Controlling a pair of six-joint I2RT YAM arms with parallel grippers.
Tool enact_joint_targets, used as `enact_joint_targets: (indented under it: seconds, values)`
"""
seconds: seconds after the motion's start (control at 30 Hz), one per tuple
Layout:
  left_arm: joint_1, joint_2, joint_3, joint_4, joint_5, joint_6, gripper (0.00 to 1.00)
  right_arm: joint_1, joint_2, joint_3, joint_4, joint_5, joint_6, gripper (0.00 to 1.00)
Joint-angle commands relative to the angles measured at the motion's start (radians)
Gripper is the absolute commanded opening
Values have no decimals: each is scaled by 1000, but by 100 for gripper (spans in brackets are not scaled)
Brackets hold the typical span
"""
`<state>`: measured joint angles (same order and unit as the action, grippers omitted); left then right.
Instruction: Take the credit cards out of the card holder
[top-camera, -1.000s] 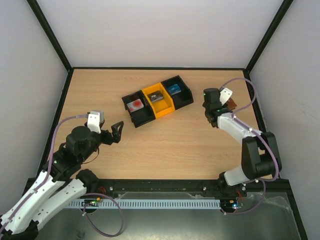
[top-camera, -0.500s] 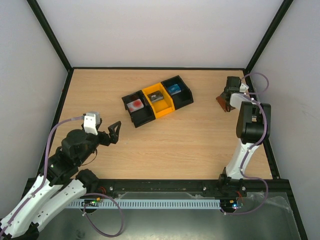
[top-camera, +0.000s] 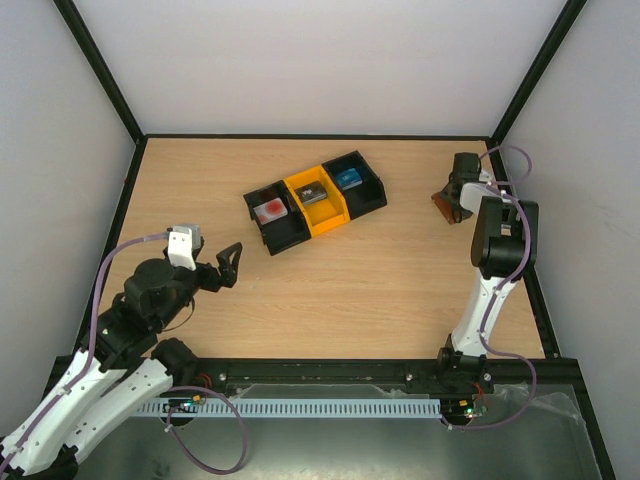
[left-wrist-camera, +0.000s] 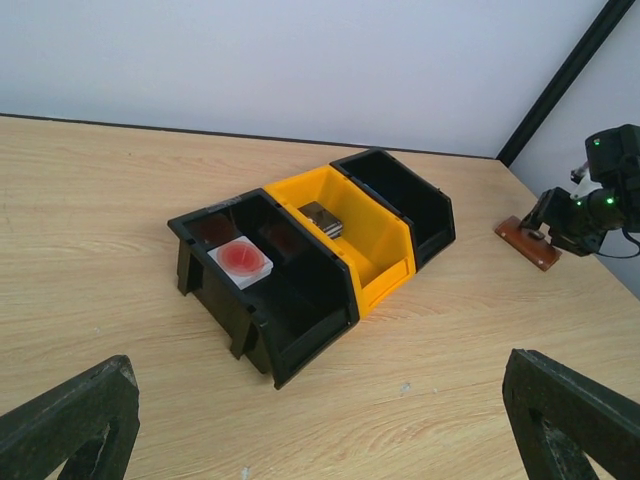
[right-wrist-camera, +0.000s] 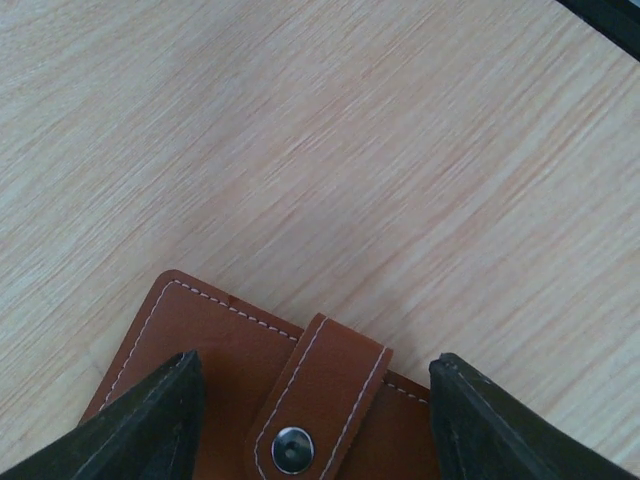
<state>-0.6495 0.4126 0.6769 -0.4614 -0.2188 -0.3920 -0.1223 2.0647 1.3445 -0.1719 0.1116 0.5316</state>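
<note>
The brown leather card holder (right-wrist-camera: 230, 380) lies closed on the table at the far right, its strap tab (right-wrist-camera: 325, 400) snapped over it. It also shows in the top view (top-camera: 446, 204) and in the left wrist view (left-wrist-camera: 527, 243). My right gripper (right-wrist-camera: 315, 420) is open and hangs right above the holder, one finger over each side of the strap, not gripping it. My left gripper (top-camera: 233, 263) is open and empty over the near left of the table. No credit cards are in view.
A row of three bins stands mid-table: a black one (top-camera: 272, 217) with a red-and-white item, an orange one (top-camera: 318, 198) with a grey item, a black one (top-camera: 355, 184) with a blue item. The black frame rail runs close behind the holder.
The right arm swung from mid-right to the far right edge and now sits over the holder on the table. The left arm shifted slightly back.
</note>
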Motion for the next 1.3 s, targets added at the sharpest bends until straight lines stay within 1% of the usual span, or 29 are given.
enact_joint_targets:
  seconds: [0.0, 0.3, 0.6, 0.67, 0.8, 1.07, 1.27]
  values:
    - [5, 8, -13, 15, -27, 9, 100, 16, -47, -107, -76, 4, 5, 59]
    - [5, 14, -12, 15, -28, 7, 100, 63, -158, -277, -64, 8, 7, 56]
    - [5, 17, -13, 13, -32, 5, 100, 181, -333, -455, -55, -42, 53, 54]
    - [5, 21, -14, 14, -32, 6, 100, 207, -372, -498, -48, -32, 73, 52]
    - [4, 33, -14, 14, -30, 5, 100, 266, -439, -590, -39, -21, 94, 52]
    - [5, 61, -11, 4, -53, -11, 100, 429, -618, -770, -27, -76, 173, 52]
    - [5, 116, 11, -8, -53, -38, 100, 606, -748, -840, -44, -126, 268, 51]
